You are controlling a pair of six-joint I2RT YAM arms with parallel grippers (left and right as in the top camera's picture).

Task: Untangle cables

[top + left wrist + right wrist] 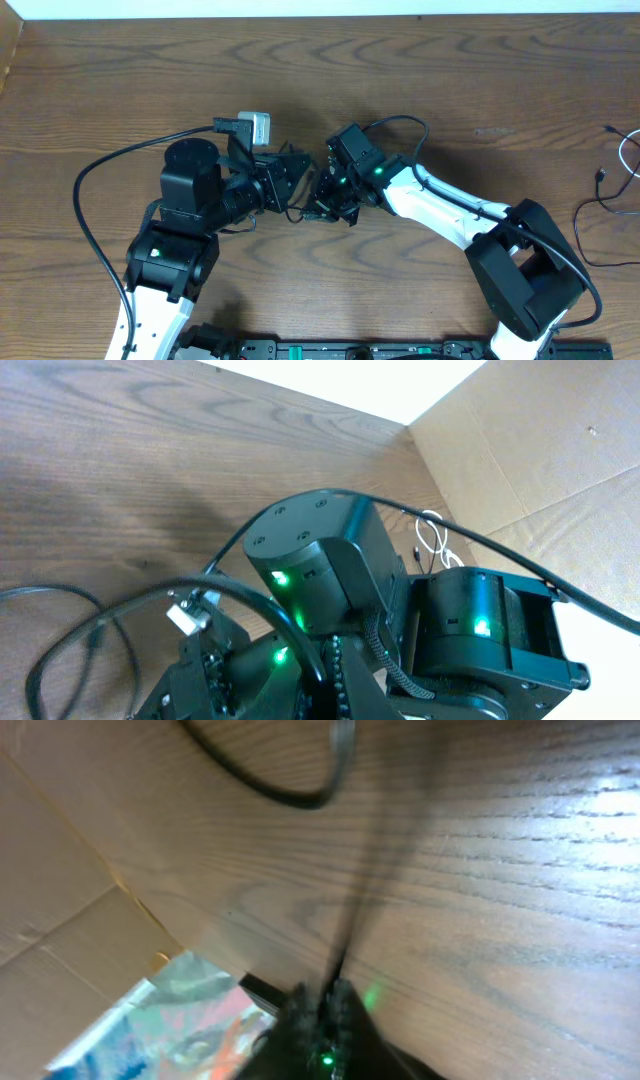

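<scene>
Overhead: my left gripper (290, 185) and right gripper (328, 200) meet nose to nose mid-frame, both arms bent inward over the table (450, 70). Loose cables (612, 185) lie at the right edge. I judge the best move is to draw apart slowly and low, watching for snags.

Left wrist: my left jaws are clenched. I cannot tell if they grip the black loop (105, 615) at lower left.

Right wrist: my fingers (342, 1005) pinch a black cord (350, 920) running up-frame, wrist tilted low.
</scene>
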